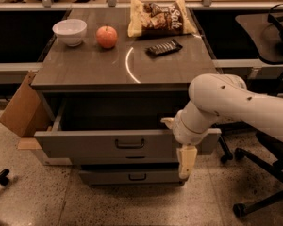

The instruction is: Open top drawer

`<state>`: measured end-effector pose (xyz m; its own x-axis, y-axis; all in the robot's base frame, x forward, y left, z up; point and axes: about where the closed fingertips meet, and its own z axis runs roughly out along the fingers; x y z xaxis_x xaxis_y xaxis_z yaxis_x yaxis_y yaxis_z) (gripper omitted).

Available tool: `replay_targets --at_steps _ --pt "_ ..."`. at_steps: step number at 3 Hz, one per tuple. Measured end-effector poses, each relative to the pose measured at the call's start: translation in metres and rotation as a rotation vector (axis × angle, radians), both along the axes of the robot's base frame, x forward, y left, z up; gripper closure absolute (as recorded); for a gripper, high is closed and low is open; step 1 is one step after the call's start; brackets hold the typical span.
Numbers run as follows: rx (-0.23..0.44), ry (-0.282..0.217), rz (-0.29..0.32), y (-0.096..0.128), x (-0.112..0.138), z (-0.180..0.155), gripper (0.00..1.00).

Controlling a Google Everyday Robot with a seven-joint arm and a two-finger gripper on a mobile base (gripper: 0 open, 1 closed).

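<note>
Nearest you, the gripper [186,163] hangs before the right end of the top drawer [85,145], and you cannot tell how its jaws stand; the drawer sits pulled well out from under the cabinet top [94,69], so the opening looks done and your next move is likely just backing the arm clear.

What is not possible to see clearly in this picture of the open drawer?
Camera view:
- Inside the top drawer: dark shadow hides any contents.
- Drawer front's right end: covered by the claw hanging before it.
- Upper-right chair: cut off by the right edge.
</note>
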<state>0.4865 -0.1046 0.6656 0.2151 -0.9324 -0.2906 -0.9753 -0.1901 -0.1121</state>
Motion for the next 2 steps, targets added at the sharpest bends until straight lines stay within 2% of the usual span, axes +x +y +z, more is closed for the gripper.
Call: replay_targets --at_steps 1,2 --pt "-0.013 0.011 0.009 0.002 -0.027 0.002 0.11" --pt "-0.020 0.016 0.011 0.003 -0.049 0.006 0.35"
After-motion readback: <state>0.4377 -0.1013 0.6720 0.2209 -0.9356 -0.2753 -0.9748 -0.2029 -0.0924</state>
